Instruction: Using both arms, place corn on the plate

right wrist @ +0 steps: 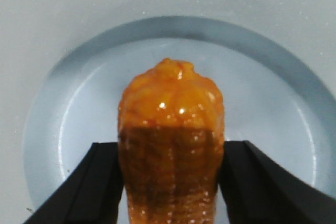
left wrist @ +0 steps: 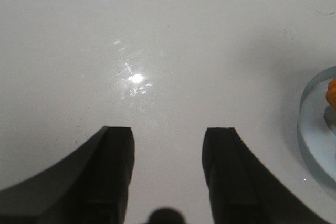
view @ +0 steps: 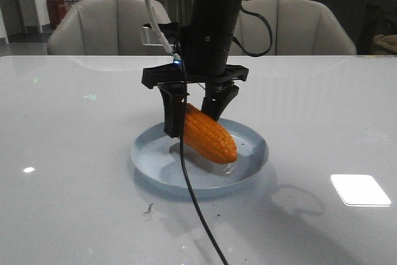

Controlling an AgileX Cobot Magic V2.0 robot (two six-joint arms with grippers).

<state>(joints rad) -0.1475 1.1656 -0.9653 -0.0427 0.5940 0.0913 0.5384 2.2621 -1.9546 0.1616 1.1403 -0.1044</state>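
My right tool grips glossy orange corn cob, tilted over round pale blue plastic plate. Left wrist view alone shows my left tool: agape, empty, above white tabletop, plate just beside.

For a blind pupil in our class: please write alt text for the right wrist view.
The right gripper holds an orange corn cob between its black fingers, the cob's blunt tip pointing away over the middle of a round pale blue plate. The plate sits on a glossy white table.
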